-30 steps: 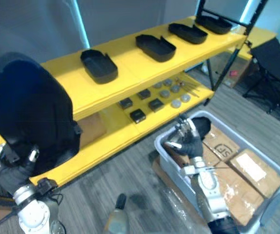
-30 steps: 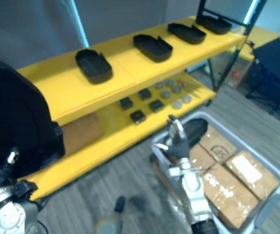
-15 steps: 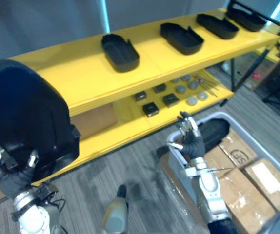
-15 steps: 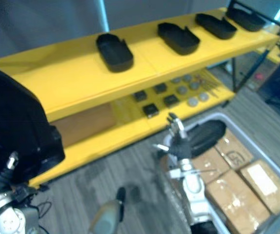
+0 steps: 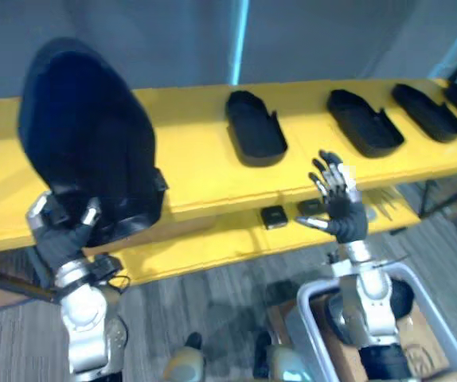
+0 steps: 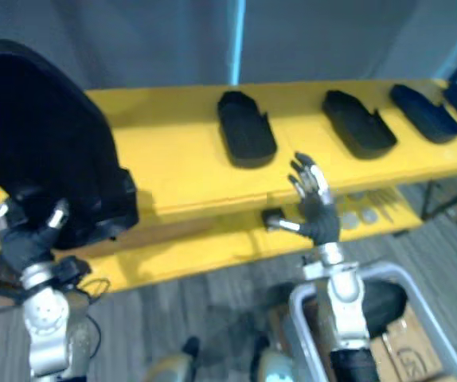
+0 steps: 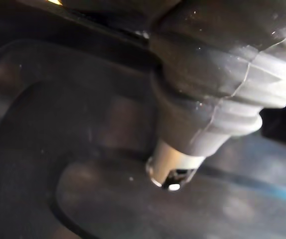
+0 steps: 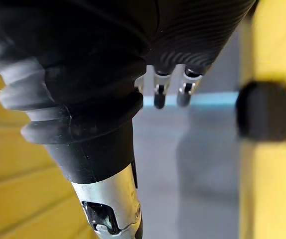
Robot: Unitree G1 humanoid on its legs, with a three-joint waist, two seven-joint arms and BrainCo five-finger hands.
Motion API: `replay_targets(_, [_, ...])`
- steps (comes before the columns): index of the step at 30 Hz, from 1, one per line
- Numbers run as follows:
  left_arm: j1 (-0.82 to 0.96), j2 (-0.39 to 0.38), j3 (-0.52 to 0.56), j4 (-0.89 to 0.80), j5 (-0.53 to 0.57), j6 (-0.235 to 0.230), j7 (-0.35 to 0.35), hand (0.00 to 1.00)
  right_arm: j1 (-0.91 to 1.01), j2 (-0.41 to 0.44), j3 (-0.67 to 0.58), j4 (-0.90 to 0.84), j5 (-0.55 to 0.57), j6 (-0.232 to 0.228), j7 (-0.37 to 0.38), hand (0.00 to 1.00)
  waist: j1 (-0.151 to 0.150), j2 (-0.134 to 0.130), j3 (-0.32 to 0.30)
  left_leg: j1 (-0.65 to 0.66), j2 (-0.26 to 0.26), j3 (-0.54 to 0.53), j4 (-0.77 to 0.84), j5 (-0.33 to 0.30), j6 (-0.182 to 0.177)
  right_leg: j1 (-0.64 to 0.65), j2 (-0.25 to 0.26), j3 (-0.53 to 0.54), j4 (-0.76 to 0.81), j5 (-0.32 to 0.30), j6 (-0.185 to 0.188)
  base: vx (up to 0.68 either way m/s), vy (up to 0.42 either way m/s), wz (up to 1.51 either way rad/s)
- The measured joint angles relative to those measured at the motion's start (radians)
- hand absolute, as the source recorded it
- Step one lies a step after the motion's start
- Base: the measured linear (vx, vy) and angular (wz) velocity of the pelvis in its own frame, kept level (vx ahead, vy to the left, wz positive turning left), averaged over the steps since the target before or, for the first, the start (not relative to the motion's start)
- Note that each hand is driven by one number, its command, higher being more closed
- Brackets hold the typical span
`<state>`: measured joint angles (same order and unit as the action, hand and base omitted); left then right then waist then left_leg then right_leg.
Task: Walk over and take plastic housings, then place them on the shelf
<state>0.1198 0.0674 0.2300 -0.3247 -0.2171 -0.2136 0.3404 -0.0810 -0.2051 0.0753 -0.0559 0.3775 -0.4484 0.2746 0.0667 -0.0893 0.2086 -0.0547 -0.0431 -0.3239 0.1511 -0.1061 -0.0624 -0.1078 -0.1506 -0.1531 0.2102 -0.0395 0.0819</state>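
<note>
We're looking at the placing step: the left hand (image 5: 64,232) is gripping a big black housing (image 5: 85,131) by its lower edge, fingers curled round the rim. It is holding the piece up on end in front of the yellow shelf (image 5: 193,171). The left wrist view is showing the dark plastic right up against the hand.

The right hand (image 5: 338,208) is hanging in front of the shelf's front edge, fingers spread and straight, carrying nothing.

Four other housings (image 5: 254,127) (image 5: 364,122) (image 5: 427,111) are already lying flat in a row on the top board, well apart from each other. Small dark parts (image 5: 274,216) are sitting on the lower board.

We're judging the carry as nearly done and the set-down as not started, since the housing is hanging clear of the board. A bare stretch of top board is lying between it and the nearest placed one. The next move is calling for tipping the piece flat to match the row, lowering it onto that gap, then letting go. Main risk, we're guessing: it snags the shelf edge.
</note>
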Motion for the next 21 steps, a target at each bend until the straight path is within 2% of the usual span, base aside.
replay_targets(1, [0.013, -0.014, -0.016, 0.004, 0.000, 0.012, 0.002, 1.00, -0.008, -0.003, 0.010, 0.007, 0.000, 0.009, 0.004, 0.00, -0.001, 0.026, -0.004, -0.010, 0.029, 0.037, 0.005, -0.006, 0.003, 0.030, 0.011, -0.045, -0.018, 0.011, -0.006, 0.26, -0.327, 1.39])
replay_targets(2, [0.034, -0.033, -0.050, 0.004, 0.000, 0.023, -0.005, 1.00, -0.017, -0.013, 0.021, 0.007, 0.000, 0.017, 0.003, 0.00, -0.007, 0.072, -0.014, -0.036, 0.095, 0.149, 0.015, -0.006, 0.007, 0.079, 0.031, -0.123, -0.071, 0.013, -0.019, 0.26, -0.259, 1.49])
replay_targets(3, [0.046, -0.050, -0.070, 0.005, 0.000, 0.024, -0.025, 1.00, -0.024, -0.021, 0.021, 0.007, -0.001, 0.032, -0.012, 0.00, -0.008, 0.105, -0.019, -0.040, 0.152, 0.271, 0.016, -0.002, 0.000, 0.125, 0.036, -0.189, -0.099, 0.010, -0.025, 0.25, -0.224, 1.61])
replay_targets(4, [0.045, -0.056, -0.083, 0.006, -0.001, 0.026, -0.037, 1.00, -0.024, -0.024, 0.021, 0.007, -0.003, 0.037, -0.022, 0.00, -0.013, 0.114, -0.022, -0.042, 0.174, 0.342, 0.015, 0.003, -0.004, 0.147, 0.035, -0.223, -0.107, 0.009, -0.027, 0.25, -0.152, 1.60])
replay_targets(5, [0.041, -0.072, -0.105, 0.005, -0.003, 0.026, -0.059, 1.00, -0.025, -0.033, 0.016, 0.007, -0.007, 0.043, -0.046, 0.00, -0.021, 0.132, -0.032, -0.037, 0.212, 0.458, 0.007, 0.049, -0.001, 0.175, 0.034, -0.273, -0.107, 0.006, -0.031, 0.19, -0.047, 1.34])
replay_targets(6, [0.040, -0.078, -0.124, 0.003, -0.005, 0.021, -0.073, 1.00, -0.041, -0.045, 0.013, 0.009, -0.009, 0.048, -0.064, 0.00, -0.016, 0.158, -0.047, -0.009, 0.229, 0.507, -0.025, 0.122, -0.015, 0.184, 0.035, -0.284, -0.086, -0.003, -0.033, 0.18, -0.016, 1.00])
replay_targets(7, [0.040, -0.078, -0.127, 0.002, -0.007, 0.017, -0.076, 1.00, -0.067, -0.042, 0.015, 0.017, -0.009, 0.054, -0.074, 0.00, -0.011, 0.166, -0.046, 0.005, 0.233, 0.504, -0.037, 0.124, -0.015, 0.167, 0.031, -0.281, -0.040, -0.013, -0.035, 0.12, 0.020, 0.18])
replay_targets(8, [0.039, -0.074, -0.128, 0.002, -0.011, 0.010, -0.073, 1.00, -0.110, -0.018, 0.021, 0.041, -0.009, 0.057, -0.080, 0.00, -0.004, 0.160, -0.042, 0.022, 0.239, 0.488, -0.036, 0.124, -0.014, 0.138, 0.027, -0.240, 0.008, -0.038, -0.036, 0.07, 0.001, -0.18])
replay_targets(9, [0.037, -0.053, -0.119, 0.003, -0.012, 0.010, -0.069, 1.00, -0.122, 0.011, 0.022, 0.042, -0.008, 0.056, -0.082, 0.00, -0.003, 0.124, -0.049, 0.022, 0.222, 0.467, -0.025, 0.117, -0.021, 0.160, 0.027, -0.195, -0.023, -0.040, -0.032, 0.08, -0.008, -0.37])
replay_targets(10, [0.038, -0.052, -0.114, 0.003, -0.012, 0.007, -0.063, 1.00, -0.132, 0.025, 0.023, 0.042, -0.007, 0.055, -0.081, 0.00, 0.002, 0.113, -0.049, 0.023, 0.221, 0.456, -0.015, 0.105, -0.033, 0.165, 0.033, -0.176, -0.045, -0.039, -0.030, 0.10, -0.053, -0.54])
replay_targets(12, [0.040, -0.057, -0.112, 0.003, -0.013, 0.006, -0.043, 1.00, -0.123, 0.068, 0.029, 0.029, -0.009, 0.053, -0.099, 0.00, -0.007, 0.117, -0.044, 0.044, 0.234, 0.452, -0.020, 0.054, -0.070, 0.173, 0.049, -0.136, -0.100, -0.027, -0.010, 0.08, -0.028, -0.78])
replay_targets(14, [0.040, -0.056, -0.118, 0.004, -0.012, 0.008, -0.044, 1.00, -0.075, 0.085, 0.043, 0.028, -0.010, 0.053, -0.134, 0.00, -0.025, 0.118, -0.044, 0.079, 0.226, 0.474, -0.054, 0.046, -0.080, 0.184, 0.044, -0.117, -0.119, -0.017, 0.005, 0.02, 0.047, -0.42])
replay_targets(18, [0.027, -0.048, -0.109, 0.004, 0.003, 0.008, -0.046, 1.00, 0.043, 0.124, 0.043, -0.022, -0.040, 0.034, -0.200, 0.00, -0.054, 0.114, -0.046, 0.127, 0.189, 0.507, -0.092, 0.041, -0.072, 0.214, 0.016, -0.088, -0.167, 0.005, 0.031, -0.01, 0.079, -0.29])
replay_targets(21, [0.004, -0.028, -0.036, 0.004, 0.039, 0.011, -0.076, 1.00, 0.107, 0.138, 0.036, -0.130, -0.104, 0.031, -0.242, 0.00, -0.059, 0.116, -0.050, 0.142, 0.171, 0.539, -0.112, 0.043, -0.065, 0.212, 0.005, -0.064, -0.196, 0.024, 0.041, -0.03, 0.055, -0.22])
